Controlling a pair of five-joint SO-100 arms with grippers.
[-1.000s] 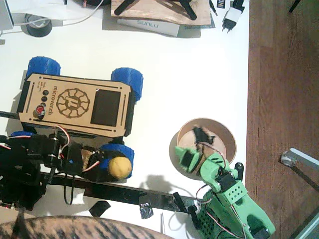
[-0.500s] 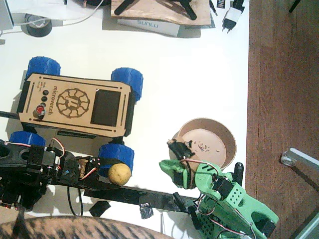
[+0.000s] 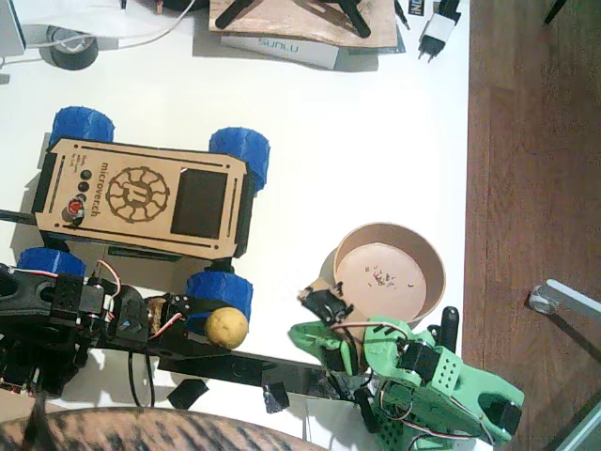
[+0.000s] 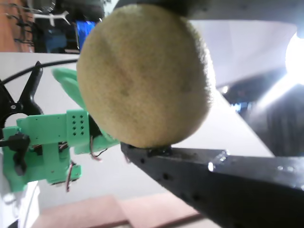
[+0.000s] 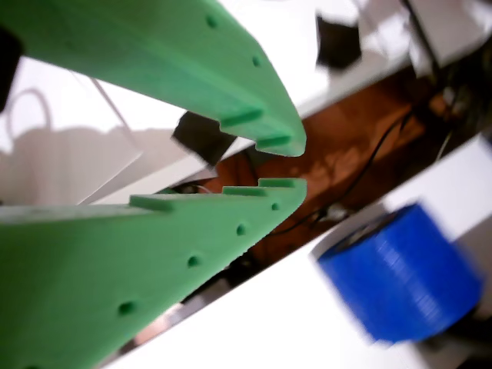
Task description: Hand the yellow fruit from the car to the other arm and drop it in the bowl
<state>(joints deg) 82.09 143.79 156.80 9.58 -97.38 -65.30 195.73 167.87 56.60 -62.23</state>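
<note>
Fixed view, lower left: black left gripper (image 3: 211, 324) clamping the fruit (image 3: 226, 327) beside the car (image 3: 141, 197). Lower centre: green right gripper (image 3: 324, 315), nearly closed and empty, now swinging off the bowl (image 3: 349, 246) toward the fruit, setting up the handover.

This looks like a hobby robotics or maker workspace set up in a room with wood flooring. A white desk (image 3: 376, 132) carries a laser-cut wooden car (image 3: 141, 197) with printed blue wheels, engraved with a gear logo. At the far edge lie a roll of black tape (image 3: 70, 49), a white box lettered SUNLU (image 3: 282, 49), a plug adapter (image 3: 437, 36) and black tripod legs (image 3: 352, 14) on a wooden board. The brown plank floor (image 3: 535, 169) runs along the desk's right side. Both arms are 3D-printed, one black (image 3: 47, 315), one green (image 3: 441, 376), with bare servos and loose red wires.
</note>
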